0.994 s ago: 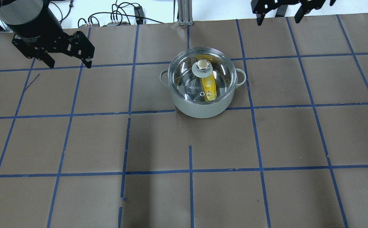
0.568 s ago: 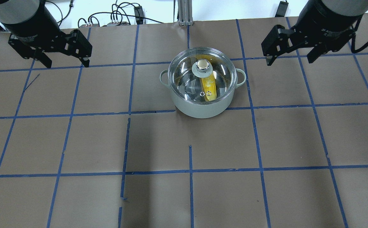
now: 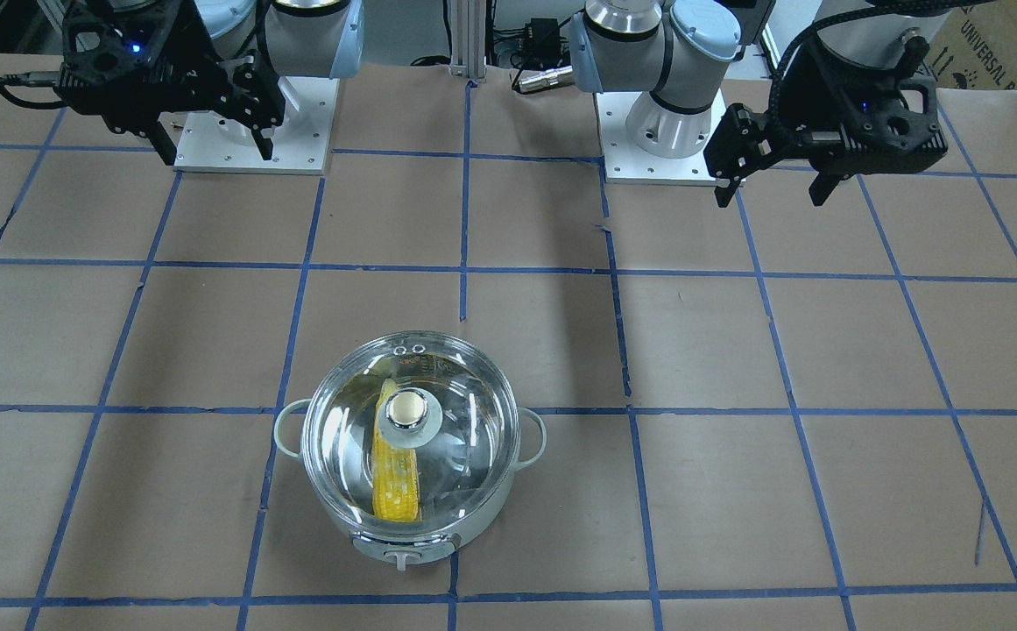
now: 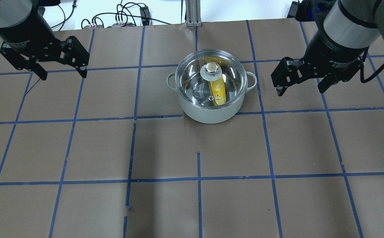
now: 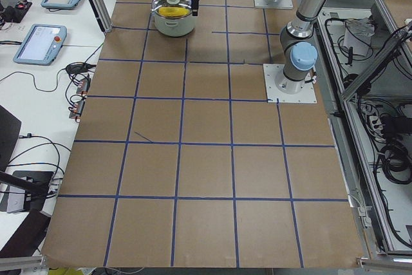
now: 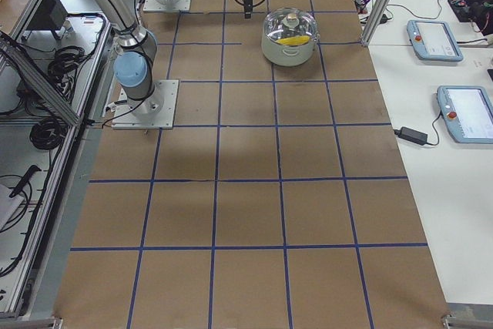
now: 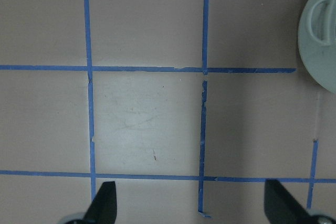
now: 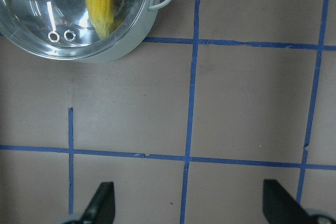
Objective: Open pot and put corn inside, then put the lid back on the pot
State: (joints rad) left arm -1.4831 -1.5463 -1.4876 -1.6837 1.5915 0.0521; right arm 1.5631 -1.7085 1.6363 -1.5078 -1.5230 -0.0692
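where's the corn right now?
Overhead view: the corn lies inside the pot under the lid, upper middle, between the left end effector and the right end effector.

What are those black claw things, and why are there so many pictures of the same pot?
They are a robot's hands, called grippers. The left gripper and the right gripper are both open and hold nothing. One camera looks down from above, one faces the robot, two watch from the sides, and one sits on each wrist. On the brown table stands a pot with its glass lid on. Inside lies a yellow corn cob.
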